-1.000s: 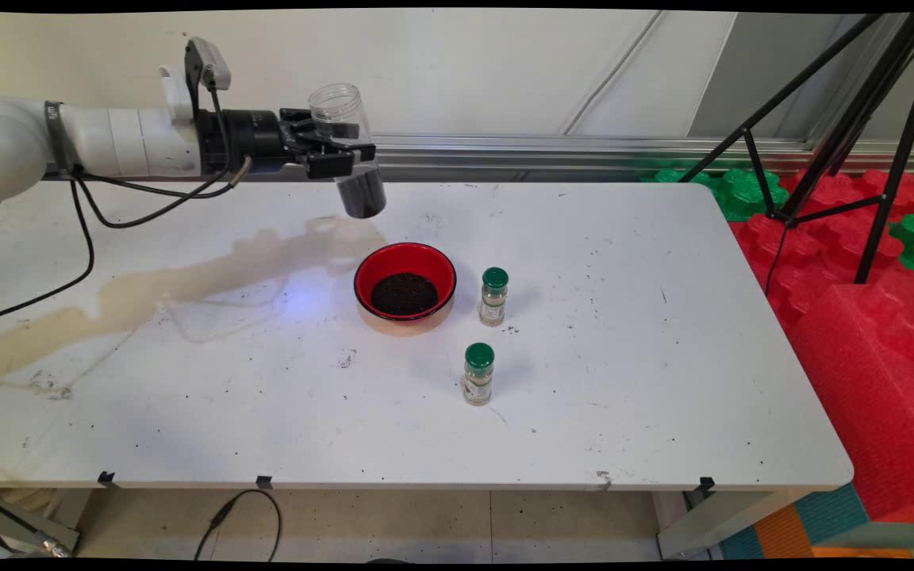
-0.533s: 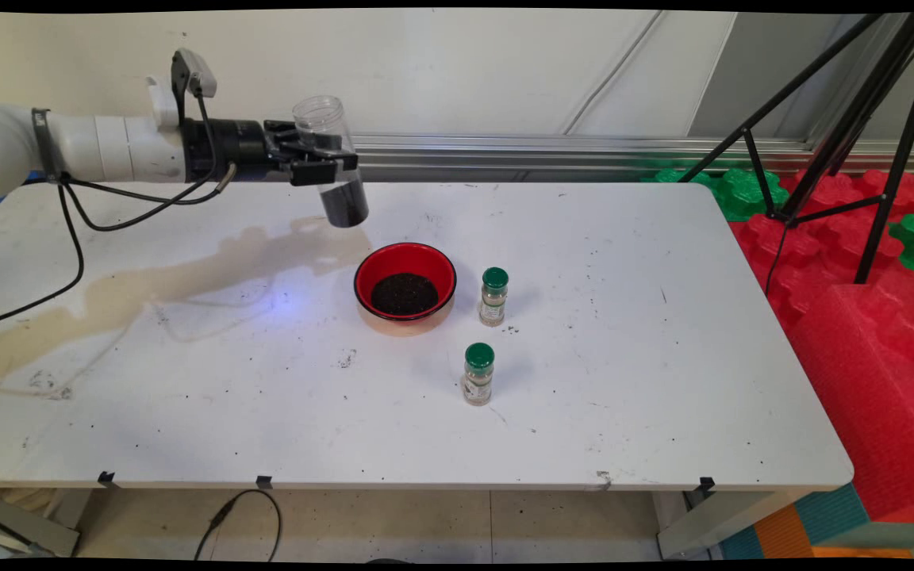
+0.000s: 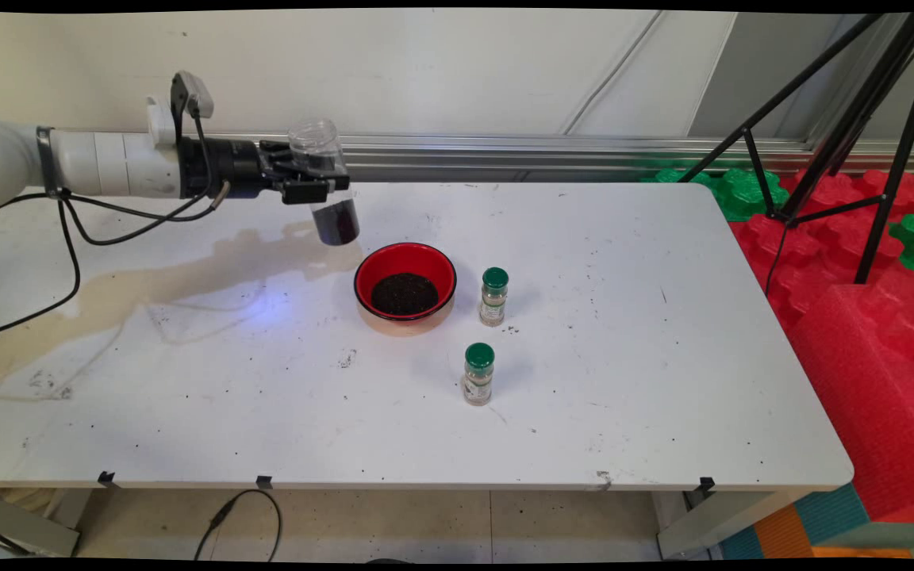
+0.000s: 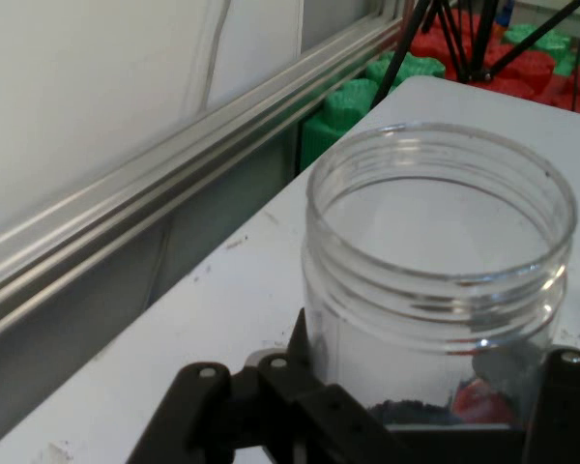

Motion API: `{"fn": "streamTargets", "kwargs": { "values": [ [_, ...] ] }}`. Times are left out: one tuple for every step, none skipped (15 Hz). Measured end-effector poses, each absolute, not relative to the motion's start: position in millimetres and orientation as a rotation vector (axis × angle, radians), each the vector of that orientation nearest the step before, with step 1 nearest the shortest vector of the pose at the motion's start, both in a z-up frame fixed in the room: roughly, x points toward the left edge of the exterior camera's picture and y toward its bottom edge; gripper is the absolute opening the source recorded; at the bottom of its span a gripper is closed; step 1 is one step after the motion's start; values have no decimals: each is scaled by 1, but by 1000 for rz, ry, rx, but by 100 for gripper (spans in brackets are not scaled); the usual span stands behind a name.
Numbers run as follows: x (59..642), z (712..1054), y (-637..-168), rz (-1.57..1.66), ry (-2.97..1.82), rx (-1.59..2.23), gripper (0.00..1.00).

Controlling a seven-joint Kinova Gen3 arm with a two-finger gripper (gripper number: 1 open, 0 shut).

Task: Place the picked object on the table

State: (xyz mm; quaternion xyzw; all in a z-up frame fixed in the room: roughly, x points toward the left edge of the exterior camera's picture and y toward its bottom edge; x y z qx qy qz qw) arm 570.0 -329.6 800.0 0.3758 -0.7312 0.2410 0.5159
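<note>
While the arm reaches in level from the left, the gripper [image 3: 316, 178] is closed round a clear plastic jar [image 3: 324, 182], fingers clamped on its middle from either side. Jar open-mouthed, no lid, nearly upright with a slight tilt, mouth leaning left and bottom toward the right. Dark granular material fills its lower part; upper part clear and empty-looking. Jar hangs in the air above the white table [image 3: 631, 381], over the far left-centre area, its bottom just up and left of a red bowl [image 3: 405, 281], not touching it. Bowl stands on the table, black-rimmed, holding a patch of the same dark grains. Two small spice bottles with green caps stand upright to the right of the bowl: one [image 3: 493, 296] just beside the bowl's right side, apart from it; the other [image 3: 478, 373] nearer the camera, well clear of the bowl. Scattered dark specks over the tabletop. In the hand view the jar [image 4: 440, 280] fills the frame, threaded rim wide open, dark contents seen at the bottom through the wall, the black linkage [image 4: 271, 411] pressed against its lower left side. Beyond it, table edge, a metal rail along the wall, green and red foam blocks [image 4: 367, 97], tripod legs.
</note>
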Motion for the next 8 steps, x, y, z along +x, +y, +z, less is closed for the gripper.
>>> {"fn": "streamTargets", "kwargs": {
  "values": [
    [571, 797, -330, 573, -1760, 905, 0],
    [572, 793, -330, 567, -1766, 906, 0],
    [574, 789, -330, 561, -1770, 908, 0],
    [575, 786, -330, 558, -1774, 909, 0],
    [575, 782, -331, 554, -1782, 910, 0],
    [577, 779, -331, 552, -1789, 910, 0],
    [577, 776, -332, 550, -1795, 909, 0],
    [578, 773, -332, 549, -1804, 908, 0]
  ]
}}
